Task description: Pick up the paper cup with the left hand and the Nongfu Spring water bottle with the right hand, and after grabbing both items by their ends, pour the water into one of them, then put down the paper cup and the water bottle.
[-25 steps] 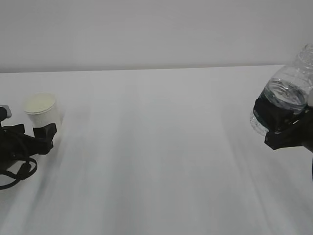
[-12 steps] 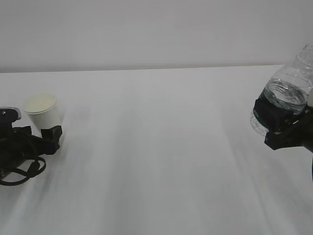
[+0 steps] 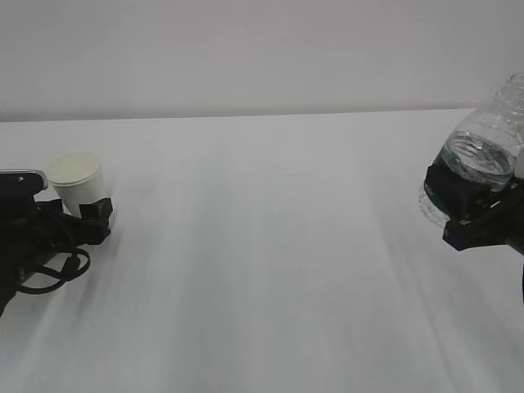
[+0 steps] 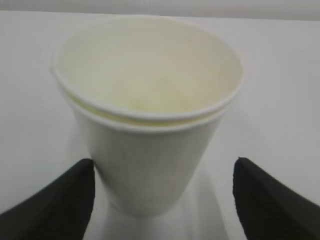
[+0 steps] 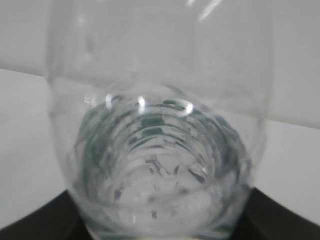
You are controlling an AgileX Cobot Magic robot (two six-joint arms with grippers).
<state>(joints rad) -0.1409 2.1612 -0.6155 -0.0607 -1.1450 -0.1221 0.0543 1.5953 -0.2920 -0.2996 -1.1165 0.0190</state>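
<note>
Here, on a bare white table point(image 3: 270, 246) before a pale wall, two black robot arms work at opposite edges of the exterior view. At far left, the left hand point(image 3: 70, 219), a thick black arm with looping cables, has its gripper spread wide around the base of the small white tapered paper cup point(image 3: 75, 182), which stands upright on the table with its cream inside showing. The left wrist view shows the paper cup point(image 4: 147, 120) centred between the two black fingertips point(image 4: 55, 200), the fingertip on the view's left just at the cup's lower wall and the other standing clear of it; the cup is not clamped. At far right, the right hand point(image 3: 467, 205) holds the small clear ribbed plastic Nongfu Spring water bottle point(image 3: 483, 151) off the table, its jaws closed on the lower body and the bottle leaning up and to the right toward the frame's edge. The right wrist view looks along the bottle point(image 5: 160, 150), where clear water point(image 5: 160, 200) sits in the lower part. Cup and bottle are well apart.
</note>
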